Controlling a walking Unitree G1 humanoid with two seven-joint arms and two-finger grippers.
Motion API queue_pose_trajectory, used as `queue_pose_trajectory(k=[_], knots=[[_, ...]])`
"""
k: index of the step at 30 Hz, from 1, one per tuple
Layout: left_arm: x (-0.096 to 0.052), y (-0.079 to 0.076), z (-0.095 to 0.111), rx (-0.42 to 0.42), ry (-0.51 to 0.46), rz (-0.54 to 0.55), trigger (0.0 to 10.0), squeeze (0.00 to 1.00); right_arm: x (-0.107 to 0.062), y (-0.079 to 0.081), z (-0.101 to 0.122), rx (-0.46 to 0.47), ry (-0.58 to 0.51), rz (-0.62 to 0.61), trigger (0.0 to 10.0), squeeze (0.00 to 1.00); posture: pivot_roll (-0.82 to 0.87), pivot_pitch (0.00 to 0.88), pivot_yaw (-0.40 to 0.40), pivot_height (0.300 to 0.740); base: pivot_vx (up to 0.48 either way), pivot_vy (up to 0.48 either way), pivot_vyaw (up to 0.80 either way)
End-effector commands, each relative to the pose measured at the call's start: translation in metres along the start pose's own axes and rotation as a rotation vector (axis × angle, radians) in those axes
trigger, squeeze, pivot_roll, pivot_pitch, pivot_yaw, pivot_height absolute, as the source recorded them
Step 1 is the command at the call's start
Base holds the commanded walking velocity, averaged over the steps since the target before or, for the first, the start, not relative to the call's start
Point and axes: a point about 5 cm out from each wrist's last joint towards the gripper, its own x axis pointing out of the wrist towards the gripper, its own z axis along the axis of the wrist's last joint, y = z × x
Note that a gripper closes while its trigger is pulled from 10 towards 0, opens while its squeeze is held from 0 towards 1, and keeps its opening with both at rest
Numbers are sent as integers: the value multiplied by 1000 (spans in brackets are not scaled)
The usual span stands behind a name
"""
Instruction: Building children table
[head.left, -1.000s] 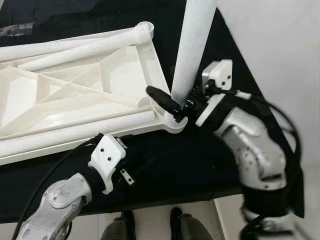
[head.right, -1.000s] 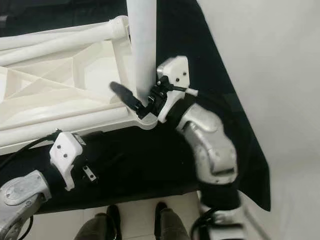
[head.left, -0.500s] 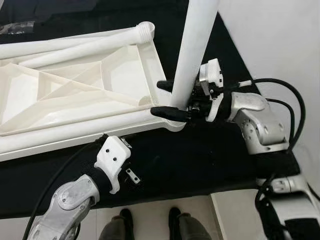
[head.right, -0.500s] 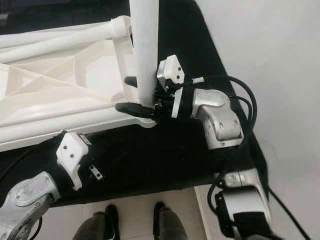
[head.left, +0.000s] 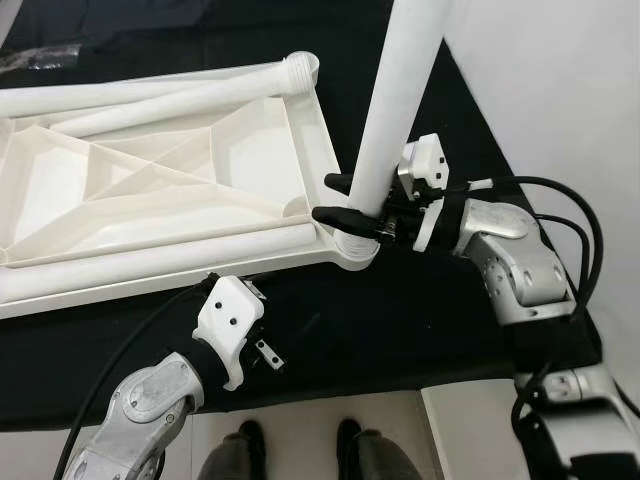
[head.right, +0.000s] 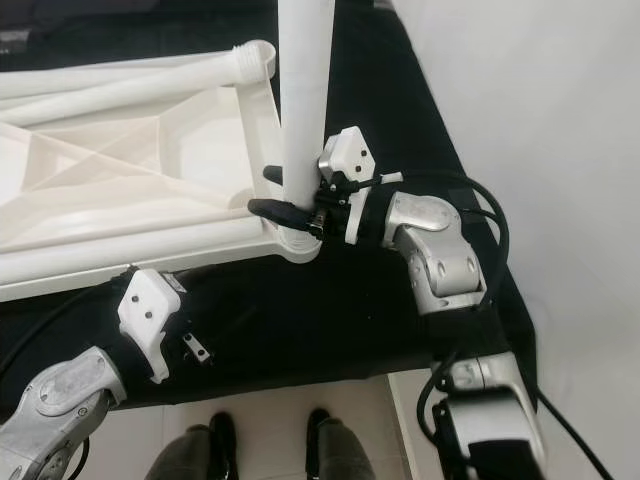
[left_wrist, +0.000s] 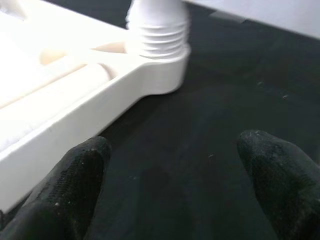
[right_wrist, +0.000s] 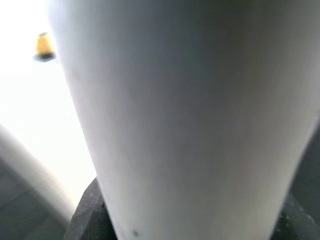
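The white children's table top (head.left: 170, 175) lies upside down on a black cloth. A white leg (head.left: 400, 90) stands upright in its near right corner socket (head.left: 352, 250). My right gripper (head.left: 325, 198) reaches in from the right, low on that leg, with one black finger on each side, shut on it. In the right wrist view the leg (right_wrist: 190, 115) sits close between the fingers. My left gripper (left_wrist: 175, 165) hovers open over the cloth by the table top's near edge, with nothing between its fingertips (left_wrist: 85, 165). The leg's threaded base (left_wrist: 159, 35) shows there.
Loose white legs lie on the table top: one along the near edge (head.left: 150, 258), others along the far edge (head.left: 150, 95). The cloth (head.left: 380, 320) ends near my body. A person's shoes (head.left: 290, 445) stand on the light floor below.
My right wrist has rolled around the upright leg and its arm has swung out to the right, so both fingers now straddle the leg. The left arm has barely shifted.
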Motion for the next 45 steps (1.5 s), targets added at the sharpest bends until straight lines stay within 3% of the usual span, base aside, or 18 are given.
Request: queue_pose_trajectory(k=[1,2,11,12,13,14,16,17,20,21,22,23,32,39,40,41,42,45], knots=[[-3,-4,-5,-15,13,-5,10000,0,-37,5,-68,139,338,-365,0,0,70,318,-78,740,0,0,0],[-4,-3,-7,-24,16,14,10000,0,-52,32,-75,131,353,-373,0,0,62,319,-65,740,0,0,0],[-4,1,-21,-82,27,73,10000,0,-33,34,-69,53,299,-355,0,0,58,295,-53,740,0,0,0],[-5,3,-26,-113,26,98,10000,0,-29,33,-69,37,296,-353,4941,0,61,290,-51,740,0,0,0],[-5,3,-26,-113,26,98,10000,0,-29,33,-69,37,296,-353,4941,0,61,290,-51,740,0,0,0],[-5,4,-30,-150,18,128,10000,0,-25,32,-65,39,265,-342,10000,0,57,286,-49,740,0,0,0],[-6,4,-36,-209,5,165,10000,0,-19,33,-54,56,203,-308,10000,125,55,285,-49,740,0,0,0],[-6,3,-36,-220,3,171,10000,0,-18,34,-51,62,188,-300,10000,1000,55,285,-49,740,0,0,0],[-6,-2,-38,-231,-4,157,10000,0,-12,33,-32,126,52,-169,10000,1000,56,286,-50,740,0,0,0],[-5,-4,-37,-223,-11,147,10000,0,-10,29,-20,129,-12,-58,10000,416,61,287,-52,740,0,0,0],[-5,-4,-37,-223,-11,147,10000,0,-10,29,-20,129,-12,-58,10000,416,61,287,-52,740,0,0,0],[-5,-6,-34,-207,-21,135,10000,0,-11,27,-8,125,-58,78,10000,0,66,288,-55,740,0,0,0],[-5,-11,-12,-89,-62,18,10000,0,-15,8,6,45,-64,551,10000,0,99,276,-69,740,0,0,0],[-9,-11,3,-85,-94,13,10000,0,-6,-5,3,21,-21,603,10000,0,114,267,-76,740,0,0,0],[-10,-12,4,-84,-98,8,10000,0,-5,-7,2,24,-18,606,4235,0,114,264,-79,740,0,0,0],[-10,-12,4,-84,-98,8,10000,0,-5,-7,2,24,-18,606,4235,0,114,264,-79,740,0,0,0],[-10,-12,5,-83,-100,5,10000,0,-5,-10,2,29,-15,615,0,0,113,264,-79,740,0,0,0],[-11,-14,6,-82,-105,-2,10000,0,-7,-17,-4,31,13,632,0,0,110,260,-89,740,0,0,0]])
